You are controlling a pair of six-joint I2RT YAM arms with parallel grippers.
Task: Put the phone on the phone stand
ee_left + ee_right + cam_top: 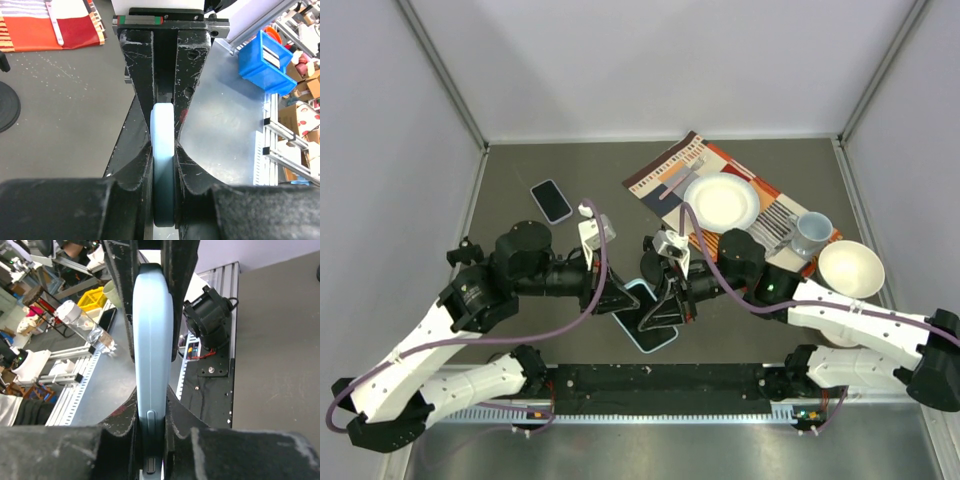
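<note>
A light blue phone (pixel 656 338) with a dark screen hangs over the near middle of the table, held between both arms. My left gripper (pixel 620 298) is shut on one end; the left wrist view shows its fingers pressed on the phone's thin edge (pixel 162 145). My right gripper (pixel 667 305) is shut on the other end, clamping the phone's side (pixel 152 340) near its buttons. The phone stand does not show clearly. A flat black disc (pixel 5 105) lies on the table at the left edge of the left wrist view; I cannot tell what it is.
A second, dark phone (pixel 551 200) lies flat at the back left. A striped placemat (pixel 660 175) at the back right carries a white plate (pixel 721 202) and a grey mug (pixel 810 232). A white bowl (pixel 850 268) sits beside them. Walls enclose the table.
</note>
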